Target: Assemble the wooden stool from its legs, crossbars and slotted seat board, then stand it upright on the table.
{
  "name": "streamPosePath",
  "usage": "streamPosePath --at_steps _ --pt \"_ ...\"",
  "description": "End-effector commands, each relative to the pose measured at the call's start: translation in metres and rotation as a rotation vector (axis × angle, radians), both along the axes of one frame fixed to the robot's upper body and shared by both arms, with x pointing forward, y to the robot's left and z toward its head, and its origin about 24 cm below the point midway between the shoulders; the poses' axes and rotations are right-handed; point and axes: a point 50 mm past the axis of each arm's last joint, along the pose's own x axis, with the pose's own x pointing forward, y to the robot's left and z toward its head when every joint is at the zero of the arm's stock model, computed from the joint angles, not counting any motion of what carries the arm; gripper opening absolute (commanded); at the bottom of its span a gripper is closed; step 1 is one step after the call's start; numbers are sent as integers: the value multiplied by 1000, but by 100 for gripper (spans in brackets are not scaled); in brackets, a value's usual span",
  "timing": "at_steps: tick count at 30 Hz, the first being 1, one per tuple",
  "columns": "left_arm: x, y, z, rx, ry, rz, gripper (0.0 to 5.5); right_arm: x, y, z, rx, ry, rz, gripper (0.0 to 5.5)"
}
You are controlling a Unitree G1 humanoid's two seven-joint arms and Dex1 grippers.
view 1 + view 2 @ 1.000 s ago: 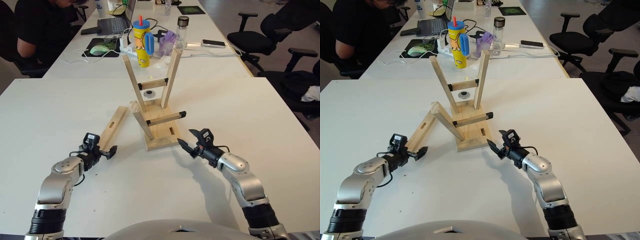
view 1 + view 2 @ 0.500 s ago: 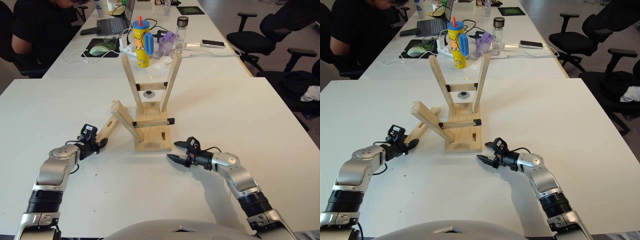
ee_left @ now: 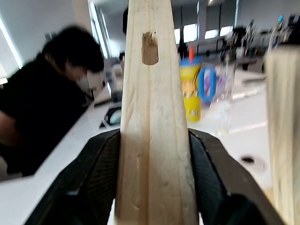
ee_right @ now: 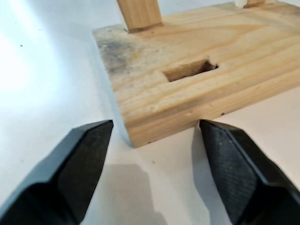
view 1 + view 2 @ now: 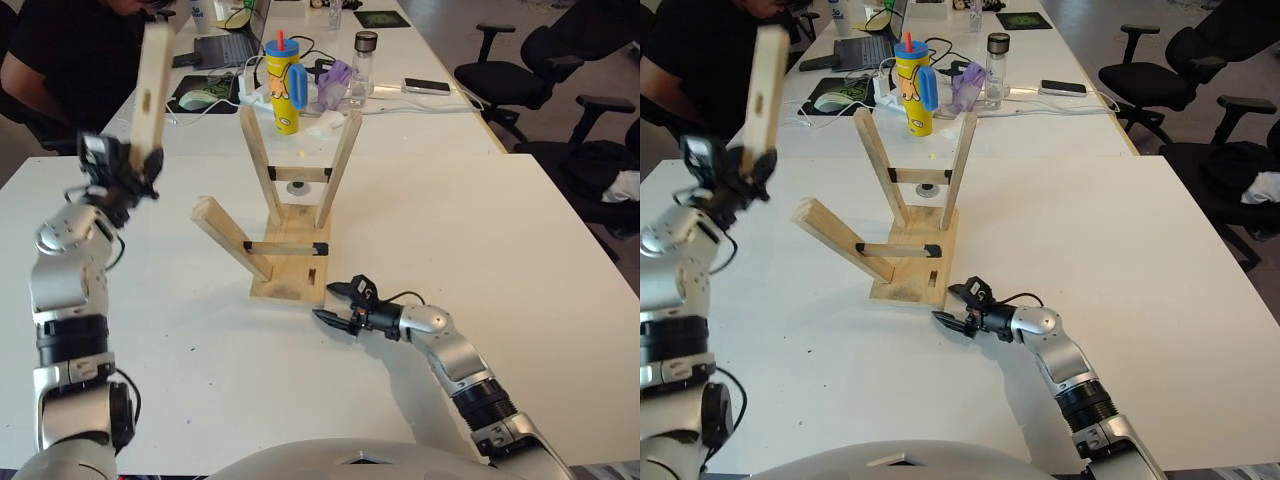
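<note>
The slotted seat board (image 5: 291,272) lies flat on the white table. Two legs (image 5: 340,165) rise from it, splayed and joined by a crossbar (image 5: 301,174). A third leg (image 5: 229,238) leans out to the left, with a second crossbar (image 5: 285,247) sticking out from it, its other end free. My left gripper (image 5: 124,168) is raised high at the left, shut on a loose slotted leg (image 3: 152,93) held nearly upright. My right gripper (image 5: 333,303) stands open low on the table, its fingers (image 4: 79,164) either side of the board's near corner, next to an empty slot (image 4: 188,70).
Behind the stool lies a small black disc (image 5: 297,187). On the far table stand a yellow cup (image 5: 285,88), a bottle (image 5: 365,55), a phone (image 5: 428,87) and a laptop (image 5: 228,45), with a seated person at the back left. Office chairs (image 5: 520,70) stand to the right.
My left gripper closed on the loose leg on the table and lifted it high to the left, nearly upright. The stool slid and turned leftward. My right gripper moved in to the board's near corner.
</note>
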Motion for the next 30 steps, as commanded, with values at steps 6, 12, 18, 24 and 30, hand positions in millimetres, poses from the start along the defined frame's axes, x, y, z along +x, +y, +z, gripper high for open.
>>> streamPosePath --at_steps 6,12,18,24,30 --pt "-56 -118 136 -221 -245 -896 206 -12 -71 7 -37 65 -229 341" --pt "-84 -167 79 -335 66 -1129 206 -12 -111 55 16 51 -235 341" --pt "-99 -183 -8 -414 393 -1122 206 -32 -123 122 388 244 18 341" --pt "-115 -183 -53 -429 589 -1221 206 -20 -154 164 728 307 51 429" --pt "-118 -174 -73 -418 696 -1282 206 -15 -160 173 832 374 78 472"
